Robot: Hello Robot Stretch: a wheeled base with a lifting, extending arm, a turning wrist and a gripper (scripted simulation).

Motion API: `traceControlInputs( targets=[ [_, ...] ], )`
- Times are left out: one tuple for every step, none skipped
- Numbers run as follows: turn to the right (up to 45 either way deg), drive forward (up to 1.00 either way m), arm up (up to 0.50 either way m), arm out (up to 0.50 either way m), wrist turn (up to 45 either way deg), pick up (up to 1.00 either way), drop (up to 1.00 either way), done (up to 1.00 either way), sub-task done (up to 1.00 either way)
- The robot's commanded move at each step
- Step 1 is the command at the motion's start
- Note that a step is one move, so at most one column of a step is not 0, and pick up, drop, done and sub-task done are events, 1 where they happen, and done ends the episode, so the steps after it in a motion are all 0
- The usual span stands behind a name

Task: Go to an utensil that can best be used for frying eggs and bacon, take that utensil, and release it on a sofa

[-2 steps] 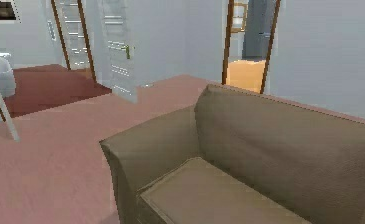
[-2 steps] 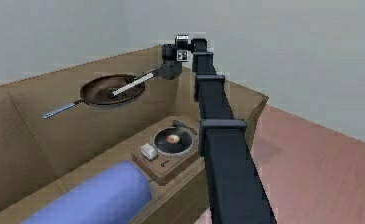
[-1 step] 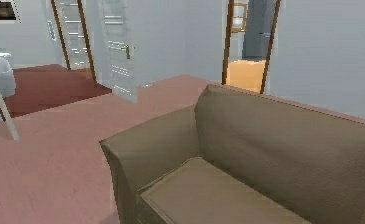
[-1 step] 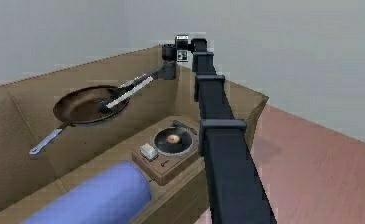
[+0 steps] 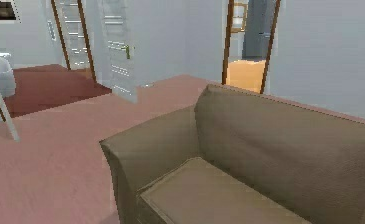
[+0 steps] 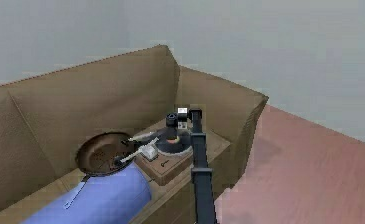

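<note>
Ahead I see pinkish carpet floor (image 5: 50, 150) running to the far wall (image 5: 180, 40), which is pale grey. At the far left lies a dark red rug (image 5: 45, 85), with a white object (image 5: 0, 75) I can't identify at its left edge. Behind the rug stands a wood-framed door (image 5: 72, 35), and just right of it a white panelled door (image 5: 118, 50). Farther right, an open doorway (image 5: 248, 50) shows an orange floor beyond. In the arm side view I see a pale blue roll (image 6: 95, 200) at the near left.
</note>
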Motion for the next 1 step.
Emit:
traceControlInputs(
  targets=[
    [0.0, 0.0, -0.32, 0.0, 0.0, 0.0, 0.0, 0.0, 0.0]
  ],
)
